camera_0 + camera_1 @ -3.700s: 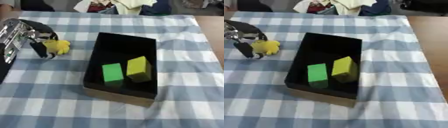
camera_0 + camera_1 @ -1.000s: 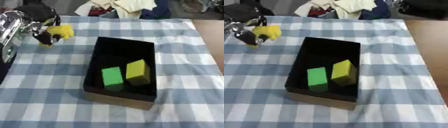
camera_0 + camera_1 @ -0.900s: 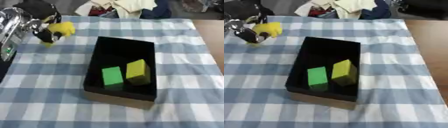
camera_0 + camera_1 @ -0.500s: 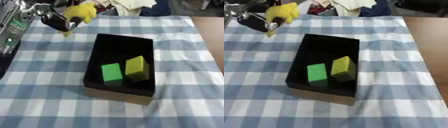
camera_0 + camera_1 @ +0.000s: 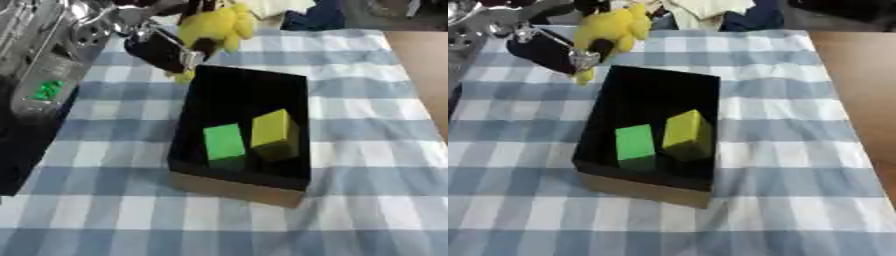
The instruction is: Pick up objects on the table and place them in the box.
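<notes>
Left hand (image 5: pixel 162 47): fingers curled round yellow toy (image 5: pixel 214 25), held above the counter (image 5: pixel 367 125) at the box's (image 5: pixel 241 185) far left corner; arm fills the left edge; box, black inside, holds green block (image 5: pixel 224 142) and yellow block (image 5: pixel 271 129) side by side; heaped cloth (image 5: pixel 710 12) beyond the far edge.

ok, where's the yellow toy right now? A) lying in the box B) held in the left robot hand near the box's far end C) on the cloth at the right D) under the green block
B: the left robot hand grips the yellow toy by the far end of the box, not inside it.
</notes>
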